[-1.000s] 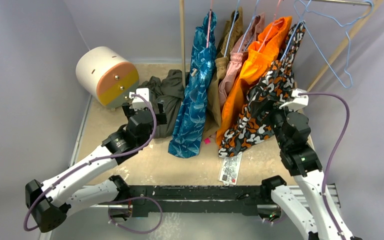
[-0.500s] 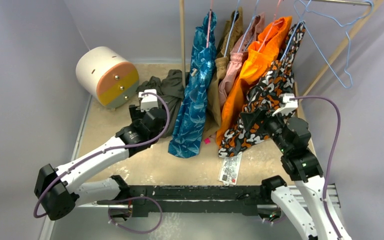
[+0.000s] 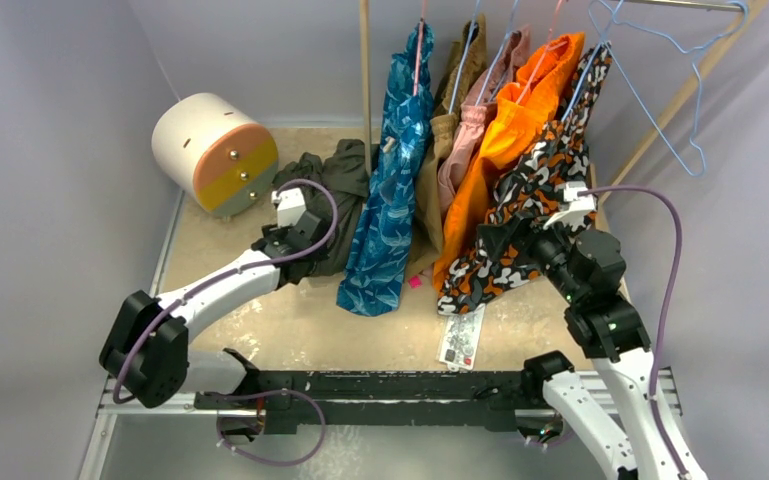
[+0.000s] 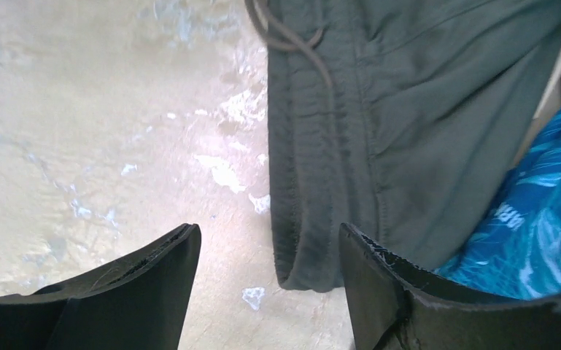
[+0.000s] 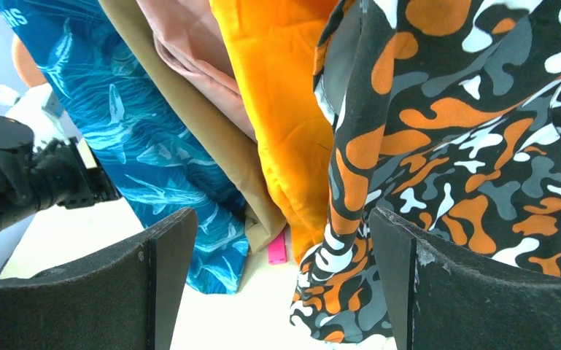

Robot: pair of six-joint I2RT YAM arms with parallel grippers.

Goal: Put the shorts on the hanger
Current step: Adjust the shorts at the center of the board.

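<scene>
while the shorts (image 4: 408,109) lie on the table (image 4: 80,109), left tool (image 4: 266,233) and right tool (image 5: 281,215) stand open, empty.

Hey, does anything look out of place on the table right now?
The dark green shorts lie crumpled on the table while the other clothes hang above it. A printed card also lies loose near the front edge.

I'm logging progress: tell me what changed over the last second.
The left arm stretched out low over the table, carrying the left tool down to the shorts. Their waistband corner now shows between its open jaws, and nothing is gripped yet. The right tool swung slightly left toward the camouflage shorts, also open. The shorts and the hung garments stayed put.
</scene>
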